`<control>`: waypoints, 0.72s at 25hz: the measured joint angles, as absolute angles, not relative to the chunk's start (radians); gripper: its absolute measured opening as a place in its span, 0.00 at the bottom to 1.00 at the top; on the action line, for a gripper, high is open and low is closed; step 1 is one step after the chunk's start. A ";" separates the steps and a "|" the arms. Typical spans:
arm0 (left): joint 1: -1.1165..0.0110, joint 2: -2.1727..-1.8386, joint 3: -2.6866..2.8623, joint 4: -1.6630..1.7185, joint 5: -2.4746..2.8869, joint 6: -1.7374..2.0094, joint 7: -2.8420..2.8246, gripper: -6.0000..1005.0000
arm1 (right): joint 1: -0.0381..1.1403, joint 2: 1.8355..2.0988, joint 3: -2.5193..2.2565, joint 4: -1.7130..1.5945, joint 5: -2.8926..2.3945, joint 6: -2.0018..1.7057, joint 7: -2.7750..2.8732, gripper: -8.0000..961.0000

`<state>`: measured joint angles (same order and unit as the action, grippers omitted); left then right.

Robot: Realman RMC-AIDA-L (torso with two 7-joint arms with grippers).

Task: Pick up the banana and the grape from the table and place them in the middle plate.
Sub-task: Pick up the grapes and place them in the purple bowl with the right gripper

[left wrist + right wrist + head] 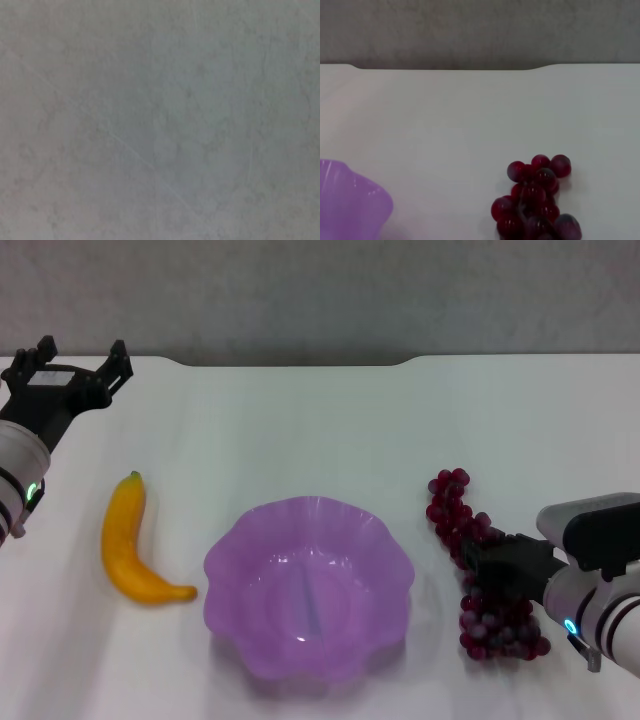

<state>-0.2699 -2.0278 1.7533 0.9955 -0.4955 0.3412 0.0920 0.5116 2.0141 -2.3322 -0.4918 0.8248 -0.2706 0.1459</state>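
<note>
Grey wall [320, 295] runs across the far side of the scene, behind the far edge of the work surface. Surface matte, faintly mottled, no markings or fixtures visible on it. Dark shadow band sits along its base where it meets the far edge. Right wrist view shows the same wall [480, 30] as a grey strip across the far side. Left wrist view filled edge to edge by a grey mottled surface [160, 120]; a thin pale scratch crosses it diagonally.
</note>
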 joint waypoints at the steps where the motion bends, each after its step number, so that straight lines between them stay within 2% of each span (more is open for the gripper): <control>1: -0.270 -2.028 1.753 0.996 -0.495 0.341 0.092 0.88 | 0.512 2.014 -2.332 -0.488 0.826 -0.273 0.147 0.44; 18: -0.271 -2.028 1.753 0.994 -0.495 0.342 0.092 0.88 | 0.510 2.015 -2.343 -0.486 0.828 -0.303 0.150 0.40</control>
